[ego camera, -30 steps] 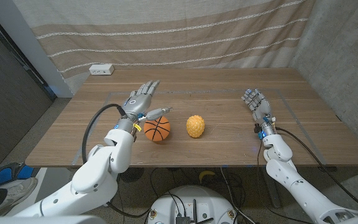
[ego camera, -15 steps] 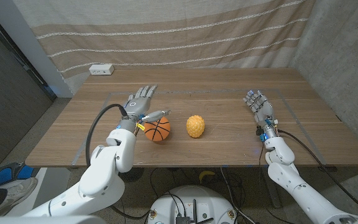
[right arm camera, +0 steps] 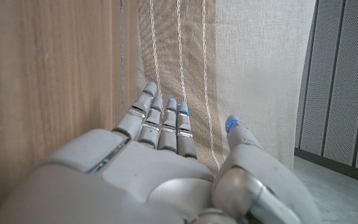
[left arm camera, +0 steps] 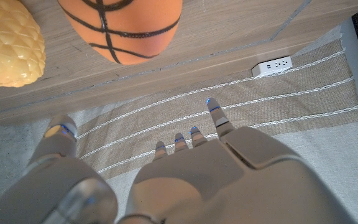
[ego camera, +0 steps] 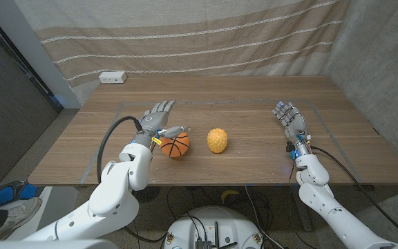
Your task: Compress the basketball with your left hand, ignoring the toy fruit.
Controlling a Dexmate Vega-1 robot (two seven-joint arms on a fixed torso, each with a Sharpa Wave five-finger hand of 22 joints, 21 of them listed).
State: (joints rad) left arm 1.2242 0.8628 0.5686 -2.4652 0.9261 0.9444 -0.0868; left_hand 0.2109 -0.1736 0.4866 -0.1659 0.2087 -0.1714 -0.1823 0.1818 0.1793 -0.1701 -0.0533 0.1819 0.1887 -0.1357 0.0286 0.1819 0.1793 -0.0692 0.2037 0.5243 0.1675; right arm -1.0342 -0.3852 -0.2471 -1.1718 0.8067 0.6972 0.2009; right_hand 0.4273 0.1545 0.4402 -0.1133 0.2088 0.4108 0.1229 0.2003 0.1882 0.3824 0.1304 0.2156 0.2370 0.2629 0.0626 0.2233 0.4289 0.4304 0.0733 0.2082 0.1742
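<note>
Basketball [ego camera: 176,145] sits on the wooden worktop [ego camera: 254,162], left of centre, with the yellow toy fruit [ego camera: 217,140] near it on its right, apart from it. Left hand [ego camera: 156,120] is just behind and beside the ball, fingers spread, thumb reaching over the ball's top; contact cannot be told. It holds nothing. Right hand [ego camera: 288,117] stands well apart on the right side of the worktop, fingers extended and close together, holding nothing. White power strip [ego camera: 112,77] lies at the far left edge.
</note>
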